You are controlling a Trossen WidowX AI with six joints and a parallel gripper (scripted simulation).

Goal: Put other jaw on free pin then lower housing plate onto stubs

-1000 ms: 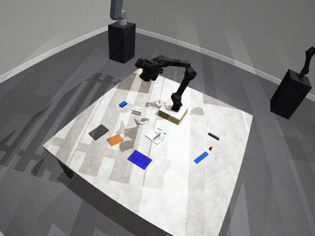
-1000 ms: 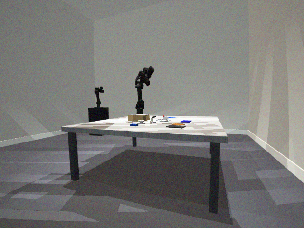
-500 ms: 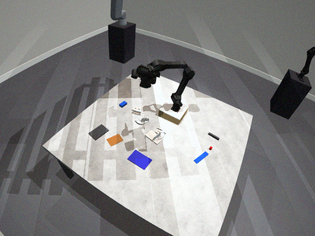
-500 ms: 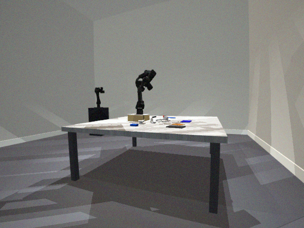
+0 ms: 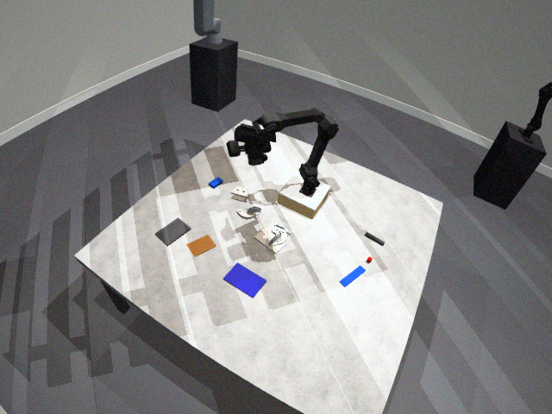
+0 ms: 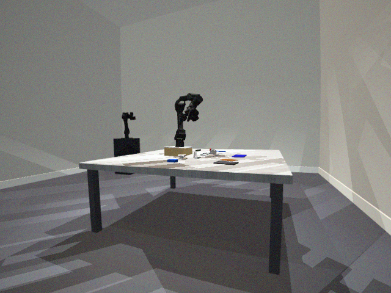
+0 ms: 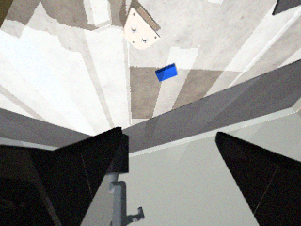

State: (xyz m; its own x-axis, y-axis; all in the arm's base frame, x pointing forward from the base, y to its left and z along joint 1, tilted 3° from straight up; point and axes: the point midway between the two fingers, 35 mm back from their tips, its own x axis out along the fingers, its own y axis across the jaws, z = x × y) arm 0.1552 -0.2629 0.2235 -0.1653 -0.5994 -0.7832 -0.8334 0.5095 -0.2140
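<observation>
My gripper (image 5: 245,153) (image 6: 192,117) (image 7: 167,133) is open and empty, high above the table's back part. The housing plate (image 5: 239,191) (image 6: 182,156) (image 7: 141,32), cream with small holes, lies on the table below, at the top of the wrist view. A loose pale jaw with a grey part (image 5: 244,214) (image 6: 195,154) lies between it and the base. The cream base (image 5: 264,238) carries the other pale, curved jaw (image 5: 280,241). The pins and gear teeth are too small to tell. The loose jaw and base are outside the wrist view.
The arm stands on a tan block (image 5: 296,207) (image 6: 178,151). A small blue block (image 5: 216,182) (image 6: 172,160) (image 7: 166,72) lies near the housing plate. Dark grey (image 5: 172,231), orange (image 5: 201,245) and blue (image 5: 244,279) flat pieces lie beyond. A black bar (image 5: 374,238), red cube (image 5: 369,260) and blue strip (image 5: 352,276) lie right.
</observation>
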